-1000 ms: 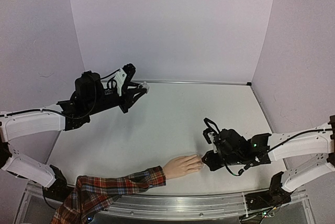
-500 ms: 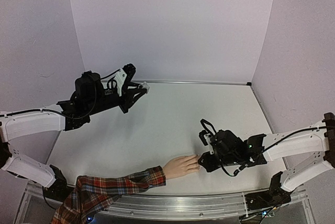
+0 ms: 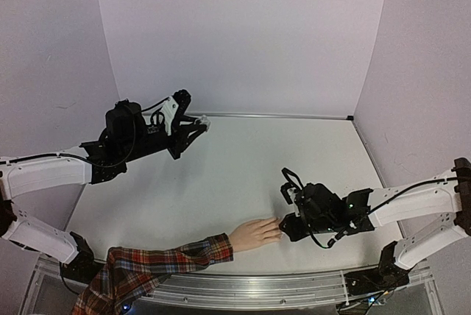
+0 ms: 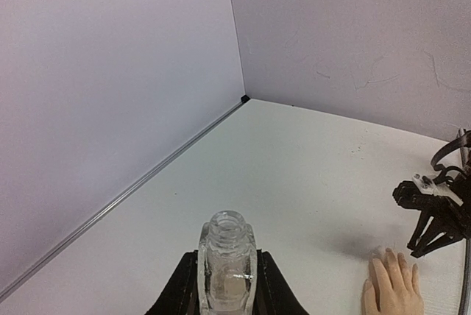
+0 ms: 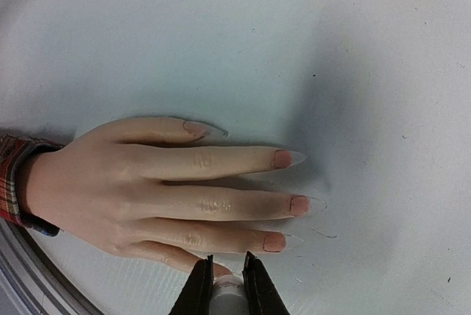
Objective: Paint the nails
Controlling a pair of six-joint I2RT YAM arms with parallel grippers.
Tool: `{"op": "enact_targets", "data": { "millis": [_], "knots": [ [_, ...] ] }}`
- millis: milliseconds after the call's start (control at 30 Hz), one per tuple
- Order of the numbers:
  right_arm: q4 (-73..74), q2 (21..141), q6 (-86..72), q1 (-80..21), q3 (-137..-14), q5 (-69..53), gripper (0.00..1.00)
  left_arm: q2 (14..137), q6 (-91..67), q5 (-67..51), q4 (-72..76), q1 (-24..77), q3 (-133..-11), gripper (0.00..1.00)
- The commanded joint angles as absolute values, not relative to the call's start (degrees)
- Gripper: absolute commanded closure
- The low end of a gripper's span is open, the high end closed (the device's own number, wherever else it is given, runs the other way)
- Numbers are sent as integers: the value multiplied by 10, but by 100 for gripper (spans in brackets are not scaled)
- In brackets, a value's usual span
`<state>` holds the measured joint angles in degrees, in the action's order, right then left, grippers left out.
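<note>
- While the right gripper (image 5: 227,277) is hovering at the little-finger side of the mannequin hand (image 5: 125,182), its fingers are clamping a small white cap (image 5: 229,291). I'm taking that for the brush cap, though no bristles are showing.
- The nails (image 5: 282,158) are sitting at the fingertips, and the hand is lying flat, palm down, on the table (image 3: 243,160) near its front edge, with the plaid sleeve (image 3: 147,267) trailing off toward the left arm's base.
- Three nails are showing a pinkish-red coat with clear tips jutting past it. The uppermost nail in the wrist view is looking bare or only faintly tinted, and the lowest finger is hiding behind the gripper.
- By my reading, those nails are going to be stiff, slick and thin, so nothing is wanting to be gripped here. The brush should be just grazing each one while the hand is resting under its own weight; any push is likely to be sliding a light hollow hand.
- Over at the far left, the left gripper (image 4: 227,289) is squeezing the bottle (image 4: 226,245) by its lower body, upright, neck open and uncapped.
- That clear glass is looking fragile and slippery. A pale patch is showing low inside, but I cannot tell whether it is polish or something seen through the glass.
</note>
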<state>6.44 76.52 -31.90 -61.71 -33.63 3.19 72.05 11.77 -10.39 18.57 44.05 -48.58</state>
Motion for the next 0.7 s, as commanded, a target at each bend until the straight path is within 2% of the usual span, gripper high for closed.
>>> {"op": "enact_targets", "data": {
  "millis": [0, 667],
  "knots": [
    [55, 771, -330, -620, -351, 51, 100, 706, 116, -106, 209, 444, -485, 100],
    [67, 779, -338, -620, -356, 68, 100, 703, 116, -107, 210, 445, -484, 100]
  ]
}}
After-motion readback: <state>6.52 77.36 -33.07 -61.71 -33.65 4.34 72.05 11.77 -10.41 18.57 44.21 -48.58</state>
